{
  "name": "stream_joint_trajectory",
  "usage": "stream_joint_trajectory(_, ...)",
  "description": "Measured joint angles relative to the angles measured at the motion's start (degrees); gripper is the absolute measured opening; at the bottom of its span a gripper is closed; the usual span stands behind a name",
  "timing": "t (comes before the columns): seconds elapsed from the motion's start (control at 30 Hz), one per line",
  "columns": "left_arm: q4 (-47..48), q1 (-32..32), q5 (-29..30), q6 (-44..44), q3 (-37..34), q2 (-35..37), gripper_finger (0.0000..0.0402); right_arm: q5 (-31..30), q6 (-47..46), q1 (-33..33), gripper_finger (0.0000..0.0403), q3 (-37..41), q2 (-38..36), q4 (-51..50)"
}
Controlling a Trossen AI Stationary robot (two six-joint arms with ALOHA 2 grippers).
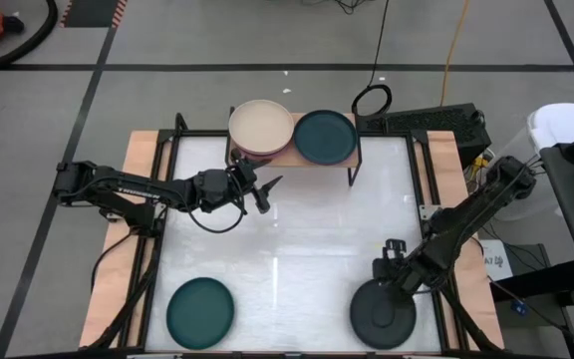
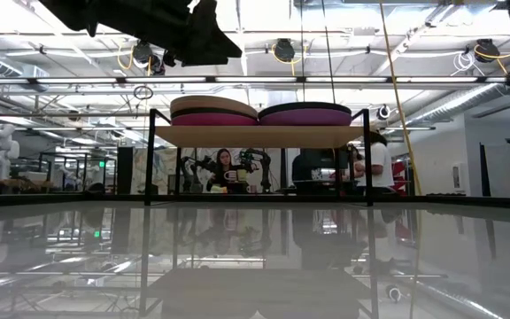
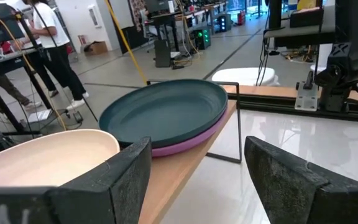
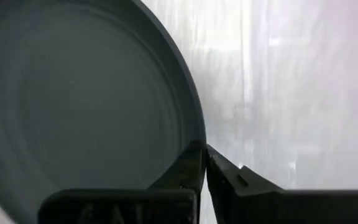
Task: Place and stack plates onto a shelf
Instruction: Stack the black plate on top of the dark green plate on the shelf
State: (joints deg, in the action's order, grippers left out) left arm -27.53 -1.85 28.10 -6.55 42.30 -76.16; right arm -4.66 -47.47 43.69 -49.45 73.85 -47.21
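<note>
Shelf [image 1: 312,160]: far table edge; beige plate [image 1: 261,125] over pink, teal plate [image 1: 325,136] over purple.
Left gripper [image 1: 263,189]: fingers spread, empty, just before shelf.
Right gripper [image 1: 391,261]: pinching rim of charcoal plate [image 1: 382,315], near right corner.
Loose teal plate [image 1: 199,311]: near left corner.

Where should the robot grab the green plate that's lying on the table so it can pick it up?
Best by its rim. The teal plate lies flat on the white table, so a claw cannot close around it whole; only the thin raised edge gives a hold. The open left claw could probably come down and pinch the edge nearest it, one finger inside the rim, one outside.
</note>
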Motion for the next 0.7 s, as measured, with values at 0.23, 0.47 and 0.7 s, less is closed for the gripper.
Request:
stream_joint_trajectory(0.23,0.0,0.0,0.0,1.0,0.0,0.0,0.0262,-9.7,1.4,-2.4,0.0001,0.0,-8.8,-2.8)
stream_joint_trajectory(0.47,0.0,0.0,0.3,3.6,0.0,0.0,0.0262,-13.9,6.2,-10.3,0.0,0.0,-18.2,-3.4)
stream_joint_trajectory(0.7,-0.1,-0.8,0.5,7.7,0.0,0.0,0.0262,-16.5,14.5,-22.5,0.0,0.0,-23.7,3.3)
